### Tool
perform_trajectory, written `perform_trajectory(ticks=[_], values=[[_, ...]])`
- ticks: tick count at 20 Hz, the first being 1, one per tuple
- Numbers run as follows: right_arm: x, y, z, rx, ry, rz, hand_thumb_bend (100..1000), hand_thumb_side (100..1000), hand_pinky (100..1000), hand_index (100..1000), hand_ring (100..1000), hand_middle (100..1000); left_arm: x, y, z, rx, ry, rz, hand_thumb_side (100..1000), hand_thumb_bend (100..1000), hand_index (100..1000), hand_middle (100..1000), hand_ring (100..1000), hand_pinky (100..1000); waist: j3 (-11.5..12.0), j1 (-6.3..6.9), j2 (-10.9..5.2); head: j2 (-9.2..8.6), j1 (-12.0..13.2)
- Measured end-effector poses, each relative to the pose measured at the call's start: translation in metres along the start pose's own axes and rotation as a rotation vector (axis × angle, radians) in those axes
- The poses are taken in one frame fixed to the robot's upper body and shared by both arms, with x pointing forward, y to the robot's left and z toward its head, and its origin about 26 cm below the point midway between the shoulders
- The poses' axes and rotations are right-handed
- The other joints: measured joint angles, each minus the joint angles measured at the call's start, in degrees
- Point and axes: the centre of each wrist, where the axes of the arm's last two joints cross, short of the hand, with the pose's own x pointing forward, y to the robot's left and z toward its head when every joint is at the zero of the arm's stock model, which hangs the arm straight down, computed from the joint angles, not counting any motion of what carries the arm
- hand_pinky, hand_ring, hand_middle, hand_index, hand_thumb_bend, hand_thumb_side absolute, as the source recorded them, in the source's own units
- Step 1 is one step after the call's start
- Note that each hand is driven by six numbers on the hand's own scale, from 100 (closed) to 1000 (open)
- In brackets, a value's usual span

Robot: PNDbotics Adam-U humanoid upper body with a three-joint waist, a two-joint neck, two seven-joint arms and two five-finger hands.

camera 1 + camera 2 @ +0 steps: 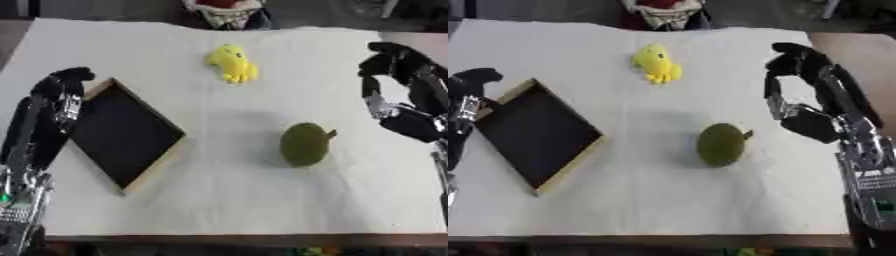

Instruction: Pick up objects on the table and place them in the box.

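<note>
A shallow wooden box [122, 131] with a dark inside lies askew on the left of the white table. A yellow soft toy [232, 63] rests at the far middle. Nearer and right of centre lies a green round fruit [304, 144] with a short stem. My left hand [58, 92] hovers at the box's far left edge, fingers relaxed and holding nothing. My right hand [802, 87] is raised at the right side, up and to the right of the green fruit, with its fingers curled open and nothing in it.
The white cloth covers the table [227, 200] to its front edge. A red and white thing [226, 11] sits beyond the far edge. A bare wooden surface [850, 55] shows at the right past the cloth.
</note>
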Motion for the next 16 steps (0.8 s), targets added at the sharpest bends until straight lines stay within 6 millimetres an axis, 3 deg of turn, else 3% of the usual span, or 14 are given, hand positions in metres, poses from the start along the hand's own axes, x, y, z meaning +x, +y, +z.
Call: perform_trajectory(ticks=[8, 16], values=[[-0.007, -0.015, -0.024, 0.172, -0.026, 0.118, 100, 222, 795, 896, 724, 705, -0.001, -0.001, 0.001, -0.004, 0.007, 0.001, 726, 100, 787, 697, 873, 525, 0.5, -0.18, -0.26, 0.00, -0.2], [-0.015, -0.018, -0.043, 0.371, -0.013, 0.194, 100, 381, 809, 905, 743, 737, -0.002, -0.002, 0.002, -0.014, 0.009, 0.002, 725, 100, 787, 697, 873, 526, 0.8, -0.50, -0.35, 0.00, -0.3]])
